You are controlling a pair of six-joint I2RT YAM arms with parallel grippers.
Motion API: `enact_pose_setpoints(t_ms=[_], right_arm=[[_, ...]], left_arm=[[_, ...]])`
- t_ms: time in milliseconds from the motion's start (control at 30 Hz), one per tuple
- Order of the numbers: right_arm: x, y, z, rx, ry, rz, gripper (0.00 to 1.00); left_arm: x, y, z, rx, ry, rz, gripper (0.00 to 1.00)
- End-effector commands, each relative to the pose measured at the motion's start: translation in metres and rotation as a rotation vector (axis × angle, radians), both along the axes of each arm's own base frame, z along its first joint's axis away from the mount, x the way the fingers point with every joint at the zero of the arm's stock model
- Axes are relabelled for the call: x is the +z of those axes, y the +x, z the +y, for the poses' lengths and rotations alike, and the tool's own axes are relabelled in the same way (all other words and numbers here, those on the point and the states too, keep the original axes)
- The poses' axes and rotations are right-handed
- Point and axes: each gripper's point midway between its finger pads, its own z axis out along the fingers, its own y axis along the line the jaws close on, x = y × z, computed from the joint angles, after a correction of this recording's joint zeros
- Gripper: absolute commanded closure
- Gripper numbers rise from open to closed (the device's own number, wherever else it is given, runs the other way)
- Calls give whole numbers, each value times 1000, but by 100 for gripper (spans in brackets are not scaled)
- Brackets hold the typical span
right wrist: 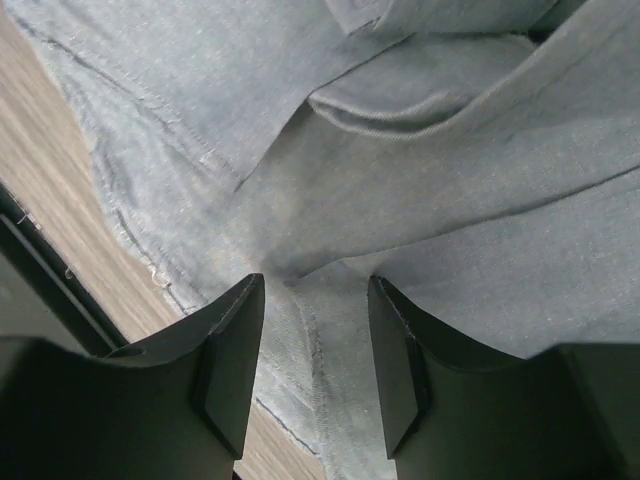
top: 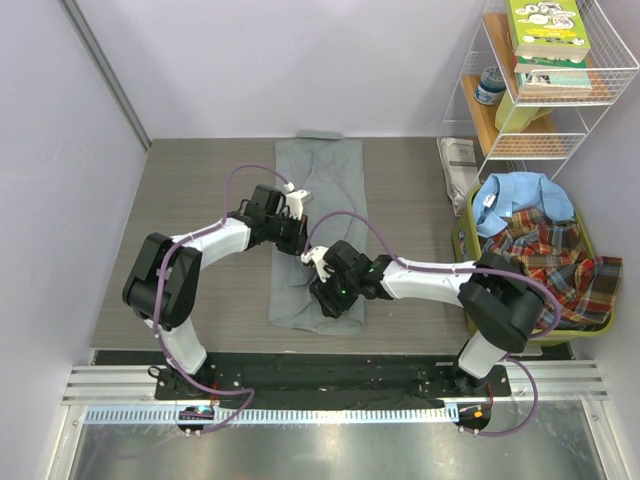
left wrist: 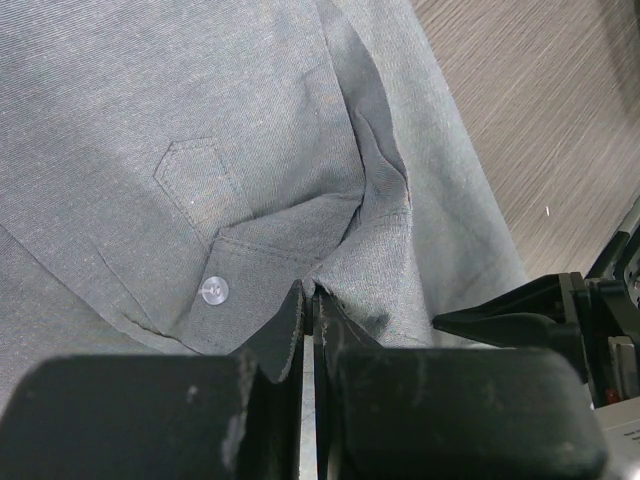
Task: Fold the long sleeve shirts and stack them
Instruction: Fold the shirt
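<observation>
Folding looks partly done: the grey shirt (top: 335, 180) lies on the counter (top: 190, 200) as a long narrow strip, sleeves apparently turned in, not yet doubled end to end. The left end effector (left wrist: 312, 292) is clenched on a pinch of its cloth just beyond a button (left wrist: 214, 290). The right end effector (right wrist: 315, 285) stands released, with a raised crease between its jaws. Well off to its right, the light blue shirt (top: 520, 200) and plaid shirt (top: 560, 265) sit crumpled in a green basket (top: 465, 245), so no stack exists.
</observation>
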Motion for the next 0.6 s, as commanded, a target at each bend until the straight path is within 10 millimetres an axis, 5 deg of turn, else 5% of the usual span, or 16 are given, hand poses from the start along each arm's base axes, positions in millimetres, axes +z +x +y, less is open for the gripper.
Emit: enact_pose_setpoints(t_ms=[0, 167, 333, 567], right_arm=[[2, 14, 10, -31, -1, -39, 50], [1, 13, 11, -28, -9, -26, 64], [9, 15, 12, -20, -14, -31, 90], [40, 17, 20, 6, 43, -59, 99]], left_arm=[[3, 5, -1, 3, -30, -16, 100], [4, 6, 1, 7, -31, -19, 100], [3, 7, 1, 6, -32, -13, 100], [2, 5, 1, 5, -33, -7, 100]])
